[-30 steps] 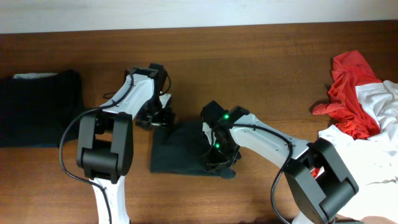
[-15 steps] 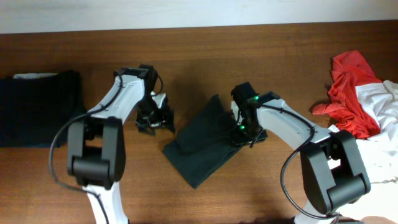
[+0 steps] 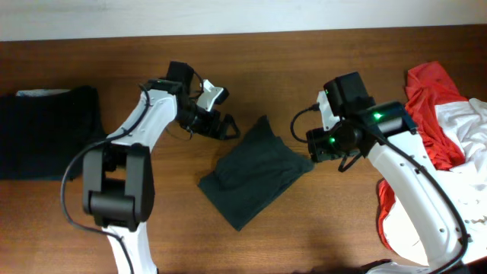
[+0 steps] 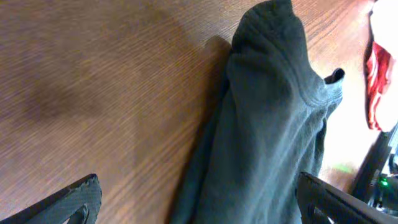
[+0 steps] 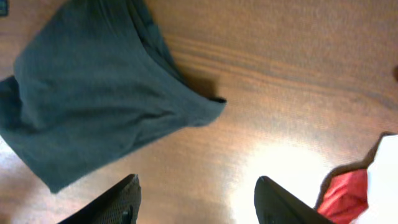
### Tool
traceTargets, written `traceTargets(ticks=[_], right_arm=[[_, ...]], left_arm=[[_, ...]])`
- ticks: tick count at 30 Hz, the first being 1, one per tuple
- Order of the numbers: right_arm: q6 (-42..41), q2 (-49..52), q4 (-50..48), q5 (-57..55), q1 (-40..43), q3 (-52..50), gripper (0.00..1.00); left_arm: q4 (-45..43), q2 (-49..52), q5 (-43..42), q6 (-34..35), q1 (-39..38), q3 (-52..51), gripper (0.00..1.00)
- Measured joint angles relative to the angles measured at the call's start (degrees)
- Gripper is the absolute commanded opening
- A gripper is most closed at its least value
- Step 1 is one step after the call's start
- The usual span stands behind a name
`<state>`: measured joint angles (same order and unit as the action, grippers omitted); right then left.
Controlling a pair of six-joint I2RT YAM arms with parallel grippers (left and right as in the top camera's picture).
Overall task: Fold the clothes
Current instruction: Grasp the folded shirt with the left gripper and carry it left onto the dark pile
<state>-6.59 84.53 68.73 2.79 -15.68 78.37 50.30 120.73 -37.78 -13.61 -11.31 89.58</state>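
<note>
A folded dark green garment (image 3: pixel 255 171) lies on the table's middle, turned diagonally; it also shows in the left wrist view (image 4: pixel 267 137) and the right wrist view (image 5: pixel 93 87). My left gripper (image 3: pixel 222 126) is open and empty just off the garment's upper left edge. My right gripper (image 3: pixel 323 144) is open and empty just past its right corner. A folded black garment (image 3: pixel 47 131) lies at the far left. A heap of red clothes (image 3: pixel 428 114) and white clothes (image 3: pixel 472 164) lies at the right edge.
The wooden table (image 3: pixel 304 68) runs to a pale wall along the back. The right arm's base stands at the front right beside the heap, the left arm's base at the front left.
The dark green garment was let go and lies rotated diagonally. My right gripper rose and moved right off it. My left gripper moved up and right to its upper edge.
</note>
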Motion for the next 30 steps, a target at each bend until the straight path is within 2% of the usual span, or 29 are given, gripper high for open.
traceTargets(ticks=[4,6,7,8,9,11,12,19,22,27,30], right_arm=[[0.0,0.0,2.0,0.0,0.0,0.0,0.62],[0.0,0.0,2.1,0.0,0.0,0.0,0.62],[0.0,0.0,2.0,0.0,0.0,0.0,0.62],[0.0,0.0,2.1,0.0,0.0,0.0,0.62],[0.0,0.0,2.2,0.0,0.0,0.0,0.62],[0.0,0.0,2.4,-0.1,0.0,0.0,0.62],[0.0,0.0,2.5,0.0,0.0,0.0,0.62],[0.0,0.0,2.9,-0.6,0.0,0.0,0.61],[0.0,0.0,3.2,-1.9,0.0,0.0,0.61],[0.0,0.0,3.3,-3.9,0.0,0.0,0.61],[0.0,0.0,3.3,-4.8,0.0,0.0,0.61]], left_arm=[[-1.4,5.2,-3.5,-1.2,-1.4,0.0,0.98],[-0.8,5.6,-4.9,-1.6,-2.6,0.2,0.89],[-0.2,6.2,-5.9,-1.8,-3.5,0.2,0.77],[0.0,6.5,-6.7,-2.1,-4.5,0.3,0.70],[0.4,6.8,-6.8,-2.0,-5.7,0.3,0.41],[0.7,7.6,-7.0,-1.9,-8.2,0.3,0.05],[0.6,7.7,-6.3,-2.0,-8.6,0.3,0.01],[0.7,9.1,-5.1,-1.8,-8.9,0.8,0.01],[5.0,9.2,1.2,0.1,-6.9,5.7,0.00],[12.9,8.3,14.9,3.6,4.8,21.9,0.00],[14.5,3.7,22.1,4.5,12.1,25.3,0.00]])
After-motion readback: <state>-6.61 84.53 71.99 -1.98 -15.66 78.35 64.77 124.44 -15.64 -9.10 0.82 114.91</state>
